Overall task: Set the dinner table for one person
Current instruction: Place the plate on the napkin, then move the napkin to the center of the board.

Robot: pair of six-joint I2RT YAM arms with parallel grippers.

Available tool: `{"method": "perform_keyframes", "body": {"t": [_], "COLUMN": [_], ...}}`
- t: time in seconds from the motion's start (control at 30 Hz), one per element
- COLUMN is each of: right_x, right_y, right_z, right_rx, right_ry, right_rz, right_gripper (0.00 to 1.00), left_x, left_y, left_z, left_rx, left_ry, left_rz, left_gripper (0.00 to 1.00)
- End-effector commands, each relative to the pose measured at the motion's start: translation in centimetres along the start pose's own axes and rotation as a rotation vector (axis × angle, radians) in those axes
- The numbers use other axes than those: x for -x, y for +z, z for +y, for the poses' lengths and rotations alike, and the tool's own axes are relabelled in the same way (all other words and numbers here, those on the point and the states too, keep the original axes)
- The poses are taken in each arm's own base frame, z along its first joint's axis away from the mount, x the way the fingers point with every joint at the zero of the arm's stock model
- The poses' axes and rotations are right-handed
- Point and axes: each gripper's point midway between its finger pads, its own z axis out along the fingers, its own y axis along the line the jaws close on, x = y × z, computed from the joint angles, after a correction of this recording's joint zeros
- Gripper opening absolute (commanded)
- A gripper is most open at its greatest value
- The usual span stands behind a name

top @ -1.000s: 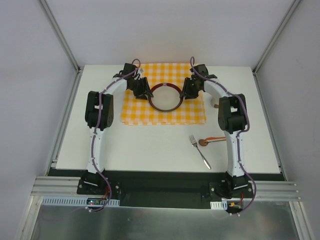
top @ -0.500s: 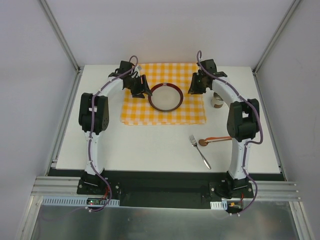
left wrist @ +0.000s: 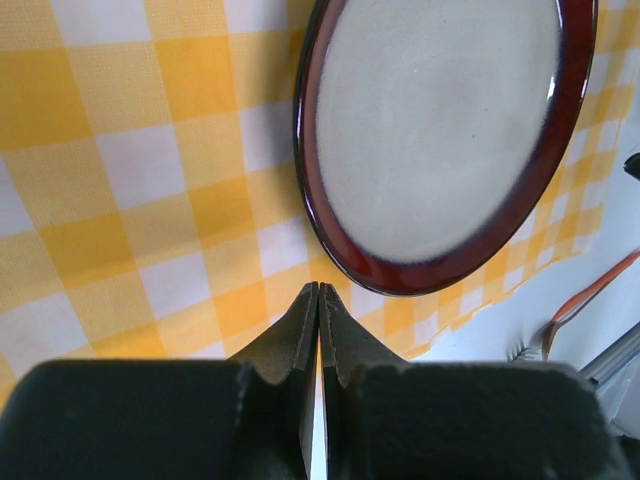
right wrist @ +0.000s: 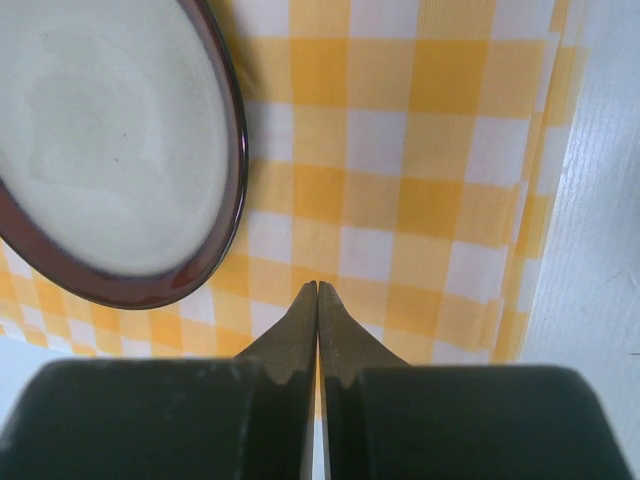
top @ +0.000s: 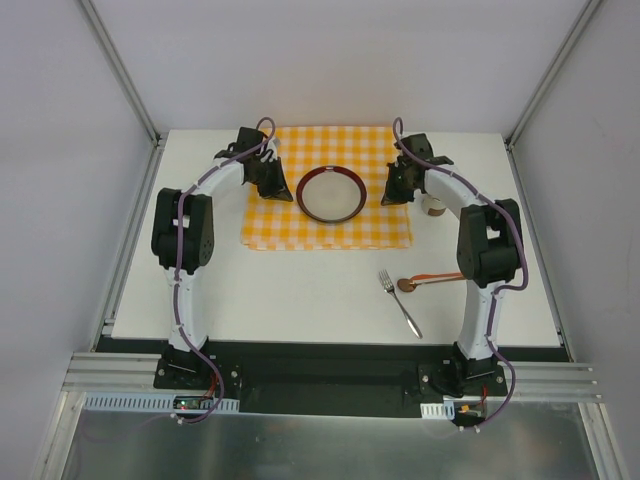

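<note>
Round glazed plate, cream centre and dark red rim, lies flat on the woven checked cloth, far-centre on the matte white dinner table. Left gripper and right gripper flank it, fingers pressed together, empty.

I see an orange-and-white checked cloth, a cream plate rimmed dark red, a plain white counter.

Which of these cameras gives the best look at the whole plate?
The top external view: the plate shows whole, lying on the checked cloth. The left wrist view is closer but crops its top edge; the right wrist view cuts off its left side and top.
</note>
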Motion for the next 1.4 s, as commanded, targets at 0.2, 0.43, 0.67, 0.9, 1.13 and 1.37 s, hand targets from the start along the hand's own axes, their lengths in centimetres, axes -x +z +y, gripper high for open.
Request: {"method": "perform_keyframes", "body": {"t": [0.2, 0.43, 0.67, 0.9, 1.13, 1.37], "right_x": [0.3, -1.1, -2.7, -5.1, -7.2, -8.6], "right_y": [1.5, 2.3, 2.5, 1.9, 1.2, 0.3], "right_z": [-0.6, -1.2, -1.2, -1.8, -2.4, -2.5], "right_rx": [0.003, 0.011, 0.028, 0.025, 0.007, -0.003], "right_ry": [0.029, 0.077, 0.118, 0.141, 0.153, 0.152], "right_rz": [-0.007, 0.019, 0.04, 0.049, 0.064, 0.068], "right_gripper": [0.01, 0.01, 0.01, 0.01, 0.01, 0.01], "left_x": [-1.0, -2.2, -3.3, -5.0, -5.6, -7.4], "left_y": [1.0, 1.5, 1.7, 1.6, 1.0, 0.0], "left_z": [3.9, 5.0, 5.6, 6.1, 5.8, 5.4], "left_rx": [0.097, 0.123, 0.132, 0.142, 0.138, 0.157], "left_ry": [-0.033, -0.053, -0.065, -0.079, -0.077, -0.07], "left_rz": [0.02, 0.051, 0.078, 0.109, 0.114, 0.126], "left_gripper": [0.0, 0.0, 0.0, 0.0, 0.0, 0.0]}}
